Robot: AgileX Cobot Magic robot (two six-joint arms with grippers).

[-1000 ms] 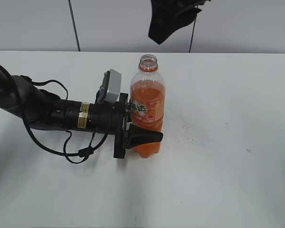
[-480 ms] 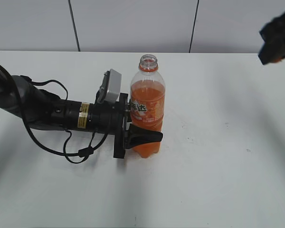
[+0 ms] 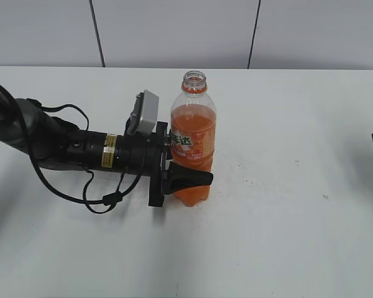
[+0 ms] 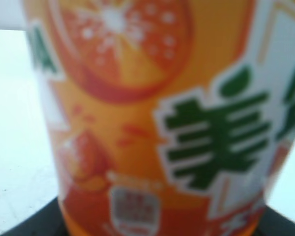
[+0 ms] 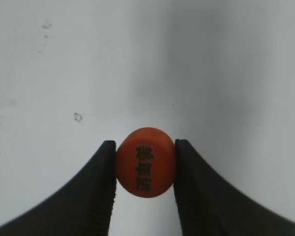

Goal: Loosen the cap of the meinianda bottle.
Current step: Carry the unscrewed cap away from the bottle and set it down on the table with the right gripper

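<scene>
At far right, right pincer (image 5: 143, 169) lowered (gripping cap (image 5: 145, 168)), left pincer (image 3: 188, 180) clamping meinianda bottle (image 3: 193, 139).

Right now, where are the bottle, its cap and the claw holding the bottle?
bottle (image 3: 193, 133): exterior view, on the orange label at mid-body.
cap (image 5: 145, 168): right wrist view, on its printed top, pinched between black fingers.
left gripper (image 3: 188, 177): exterior view, on the finger across the bottle's lower front.

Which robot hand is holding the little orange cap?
The right gripper. Its two black fingers pinch the cap above the table. The left gripper grips the bottle, whose neck is open.
</scene>
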